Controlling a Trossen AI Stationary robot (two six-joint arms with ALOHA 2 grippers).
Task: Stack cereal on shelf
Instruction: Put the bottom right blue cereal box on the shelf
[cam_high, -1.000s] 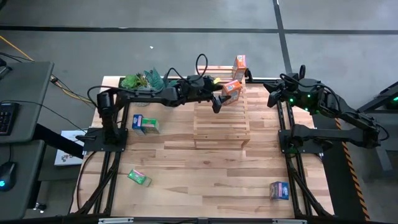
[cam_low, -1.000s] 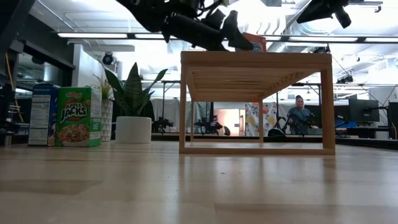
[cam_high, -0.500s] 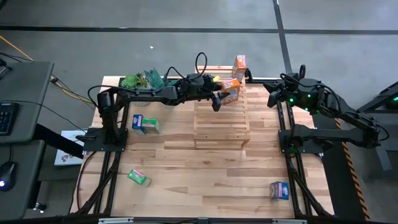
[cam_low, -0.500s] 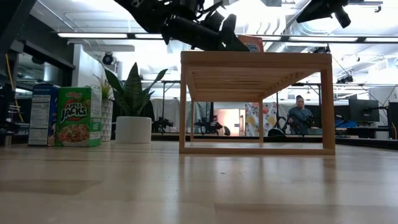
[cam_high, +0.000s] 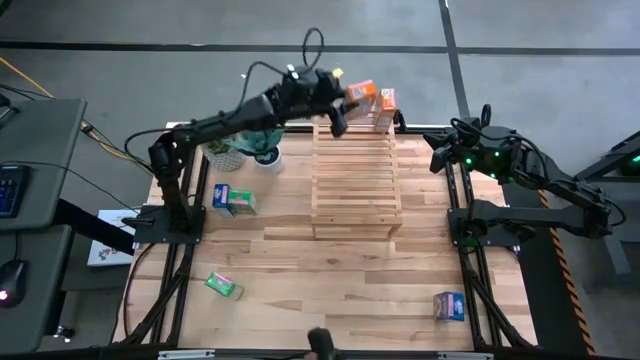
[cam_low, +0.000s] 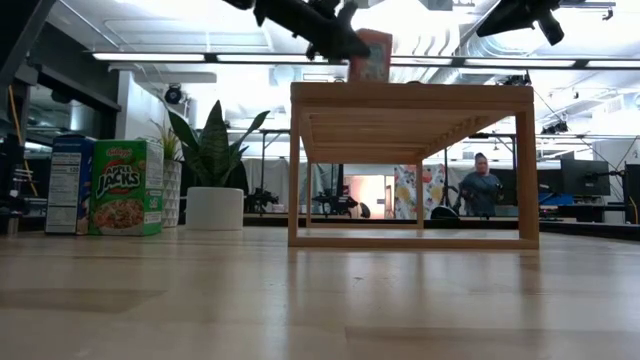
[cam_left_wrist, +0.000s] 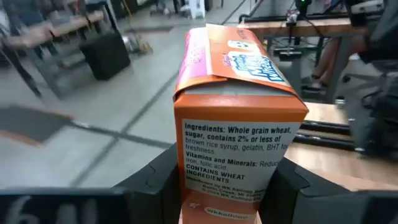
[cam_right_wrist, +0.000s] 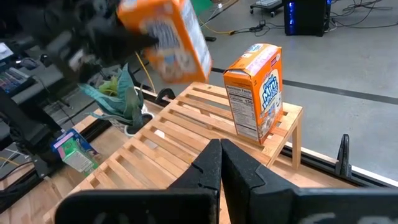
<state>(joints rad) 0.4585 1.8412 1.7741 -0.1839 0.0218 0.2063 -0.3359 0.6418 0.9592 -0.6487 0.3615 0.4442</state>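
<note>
My left claw (cam_high: 345, 100) is clamped on an orange cereal box (cam_high: 362, 94), tilted in the air above the shelf's (cam_high: 356, 180) far end beside the standing orange box (cam_high: 386, 107), which I could topple by lowering crooked.

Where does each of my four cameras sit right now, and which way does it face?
High view: overhead, straight down on the shelf; both arms show, left gripper holding an orange cereal box.
Low view: table height, level across to the shelf; both arms overhead.
Left wrist view: on the left arm, facing the held orange cereal box between its fingers.
Right wrist view: on the right arm, facing the shelf past its shut right gripper.
Shared: all four show the held box; the high and right wrist views also show a second orange box standing on the shelf.
</note>
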